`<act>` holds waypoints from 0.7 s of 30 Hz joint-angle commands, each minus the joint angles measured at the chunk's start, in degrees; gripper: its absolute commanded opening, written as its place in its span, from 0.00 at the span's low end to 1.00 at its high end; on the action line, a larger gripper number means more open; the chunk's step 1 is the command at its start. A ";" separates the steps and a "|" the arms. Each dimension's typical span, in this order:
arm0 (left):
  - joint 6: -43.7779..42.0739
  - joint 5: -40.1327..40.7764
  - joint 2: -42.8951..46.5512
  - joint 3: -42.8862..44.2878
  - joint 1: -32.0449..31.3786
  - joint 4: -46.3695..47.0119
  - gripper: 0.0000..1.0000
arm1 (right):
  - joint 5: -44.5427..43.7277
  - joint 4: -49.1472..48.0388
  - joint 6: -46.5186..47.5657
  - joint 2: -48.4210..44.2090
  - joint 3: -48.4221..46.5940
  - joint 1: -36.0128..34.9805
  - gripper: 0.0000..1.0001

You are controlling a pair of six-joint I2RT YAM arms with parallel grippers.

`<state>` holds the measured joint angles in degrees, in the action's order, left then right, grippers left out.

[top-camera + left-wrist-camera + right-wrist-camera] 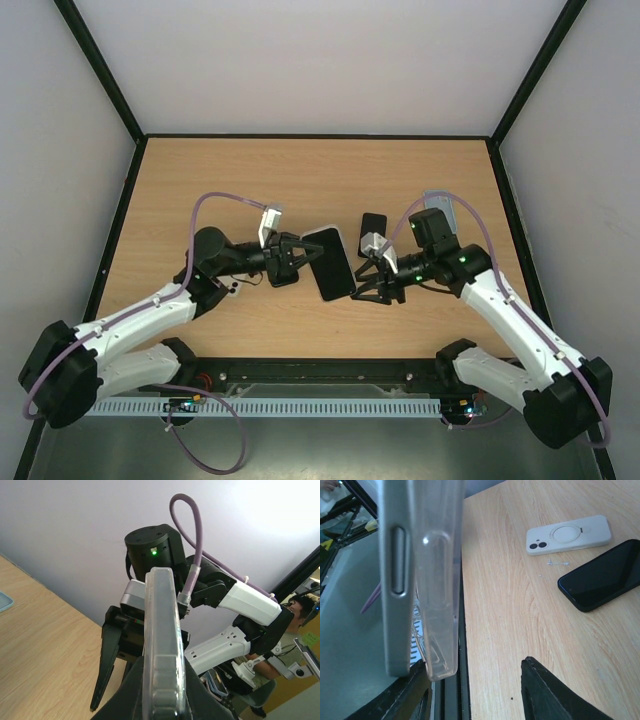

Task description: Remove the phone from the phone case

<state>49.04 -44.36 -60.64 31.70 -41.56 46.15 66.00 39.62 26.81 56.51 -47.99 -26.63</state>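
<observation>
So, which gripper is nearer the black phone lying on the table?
Right. The right gripper is just nearside of the black phone; the left gripper is farther off, leftward.

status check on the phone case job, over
Left claw shut on clear case with phone. Right claw open, at its far end. Case edge peeled off phone, not free yet. Second phone and white case on table, out of the way.

Wooden table point(300, 180), white walls point(320, 60), black frame point(100, 62)
</observation>
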 commanded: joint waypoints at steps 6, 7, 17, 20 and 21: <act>2.77 -14.38 -1.69 1.67 -7.70 0.03 0.02 | 4.62 2.67 19.48 3.17 -7.11 0.49 0.51; 2.85 -14.87 -1.70 1.64 -7.74 0.40 0.02 | 3.94 2.95 19.49 2.47 -7.34 0.48 0.51; 4.96 -17.76 -1.79 1.47 -7.62 3.78 0.02 | 1.97 -3.33 12.35 -0.67 -7.38 0.53 0.49; 3.44 -18.43 -0.89 1.94 -7.65 1.20 0.02 | 2.05 -4.34 10.06 -0.76 -8.98 0.53 0.48; 3.05 -18.81 -0.75 2.15 -7.58 0.35 0.03 | 2.31 -4.68 9.06 -0.79 -9.34 0.57 0.48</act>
<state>49.30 -48.18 -61.89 32.80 -44.84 49.78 69.01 49.87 41.69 55.18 -51.42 -27.09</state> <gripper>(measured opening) 0.086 0.486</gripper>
